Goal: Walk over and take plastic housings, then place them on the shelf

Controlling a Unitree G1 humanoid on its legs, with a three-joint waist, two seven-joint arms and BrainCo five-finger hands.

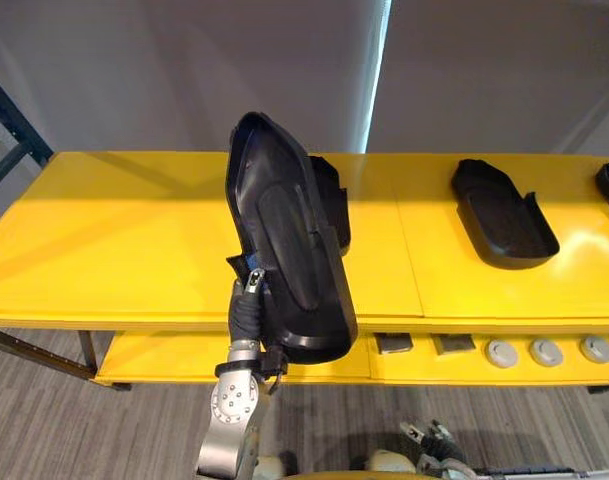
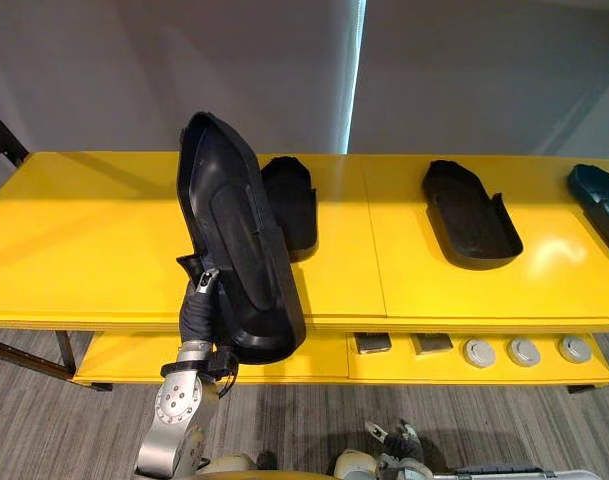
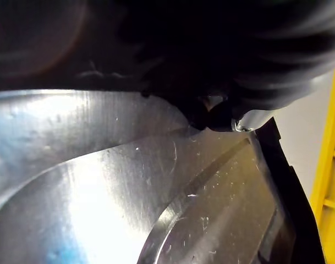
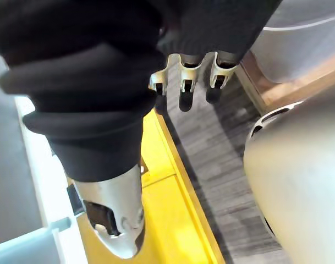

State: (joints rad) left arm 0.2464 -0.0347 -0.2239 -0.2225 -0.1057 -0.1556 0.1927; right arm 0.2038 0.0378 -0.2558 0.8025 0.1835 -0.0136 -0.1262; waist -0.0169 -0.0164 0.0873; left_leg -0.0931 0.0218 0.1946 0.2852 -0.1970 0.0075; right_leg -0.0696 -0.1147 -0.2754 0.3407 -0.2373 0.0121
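Left hand pinches the lower edge of the black housing. My thumb is on its hollow face, fingers hidden behind. The housing is held up in the air at the front edge of the yellow shelf. Second housing just behind it, third housing well right, both on top. Right hand hangs low, fingers relaxed, empty.

housing: black plastic, semi-gloss, fine scratches | shelf: yellow, smooth, glossy | floor: grey, matt, streaked

Four housings — three discs — two blocks
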